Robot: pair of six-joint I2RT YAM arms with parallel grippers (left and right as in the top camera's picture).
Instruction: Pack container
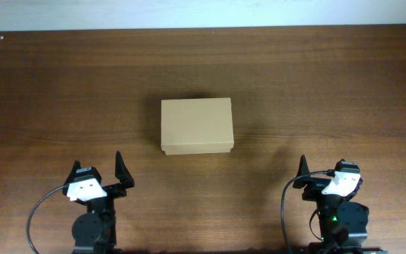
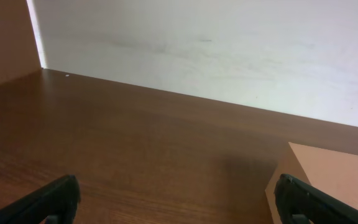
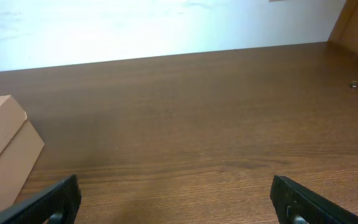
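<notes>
Overhead: the box [image 1: 196, 126] sits shut in the middle of the tabletop [image 1: 48, 85], its flap edge toward the arms. The left pincer [image 1: 97, 161] and right pincer [image 1: 323, 162] rest at the near edge, well apart from it, both spread and holding nothing.

Left wrist: 2 dark fingers [image 2: 51, 200] stand wide apart, and the box [image 2: 340, 174] shows at lower right (only a corner of it).

Right wrist: the fingers [image 3: 48, 202] are equally wide, with the box [image 3: 2, 149] at far left.
</notes>
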